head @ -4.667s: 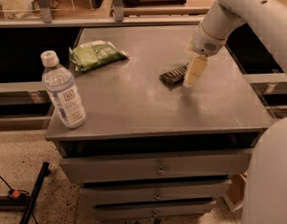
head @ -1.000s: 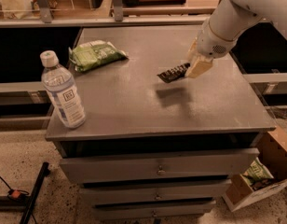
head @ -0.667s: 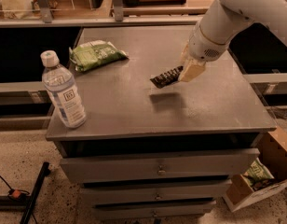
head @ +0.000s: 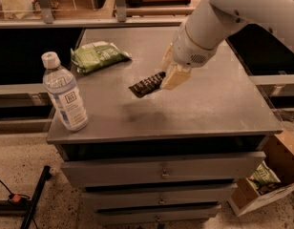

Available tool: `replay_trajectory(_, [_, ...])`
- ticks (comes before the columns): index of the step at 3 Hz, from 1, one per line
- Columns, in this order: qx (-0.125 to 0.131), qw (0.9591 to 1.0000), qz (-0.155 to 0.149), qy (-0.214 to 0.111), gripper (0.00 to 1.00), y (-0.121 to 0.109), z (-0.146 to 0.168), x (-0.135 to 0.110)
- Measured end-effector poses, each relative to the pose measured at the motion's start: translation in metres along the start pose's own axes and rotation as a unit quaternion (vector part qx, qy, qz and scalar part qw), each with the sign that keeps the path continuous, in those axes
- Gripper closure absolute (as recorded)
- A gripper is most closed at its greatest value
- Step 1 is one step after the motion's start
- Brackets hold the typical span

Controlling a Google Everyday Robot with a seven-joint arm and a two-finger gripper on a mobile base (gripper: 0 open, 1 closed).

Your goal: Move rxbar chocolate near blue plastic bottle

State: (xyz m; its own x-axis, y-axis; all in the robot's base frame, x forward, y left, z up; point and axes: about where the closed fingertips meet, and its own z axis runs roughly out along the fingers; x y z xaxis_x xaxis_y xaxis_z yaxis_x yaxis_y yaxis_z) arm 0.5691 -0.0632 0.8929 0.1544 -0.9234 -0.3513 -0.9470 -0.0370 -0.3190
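The rxbar chocolate [head: 146, 85], a flat dark bar with pale lettering, is held in the air above the middle of the grey cabinet top [head: 209, 104], its shadow on the surface below. My gripper [head: 170, 78] is shut on the bar's right end, with the white arm coming in from the upper right. The blue plastic bottle [head: 64, 93], clear with a white cap and white label, stands upright at the front left corner of the top, well to the left of the bar.
A green crinkly snack bag [head: 96, 56] lies at the back left of the top. Drawers [head: 161, 171] face the front below. A cardboard box [head: 264, 184] with a snack bag sits on the floor at right. Dark shelving runs behind.
My gripper has lifted the bar off the surface and carried it leftward and toward the front, closer to the bottle. The bottle and green bag have not moved.
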Motion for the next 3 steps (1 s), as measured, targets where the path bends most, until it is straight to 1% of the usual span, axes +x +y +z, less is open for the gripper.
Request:
replay_trajectory(1, [-0.005,0.9997,-0.013,-0.021,1.00,0.012,0.008,-0.035])
replay_trajectory(2, [-0.009,0.9992,-0.011,-0.037,1.00,0.016,0.033,-0.066])
replay_trajectory(3, [-0.012,0.9989,-0.008,-0.044,1.00,0.015,0.048,-0.080])
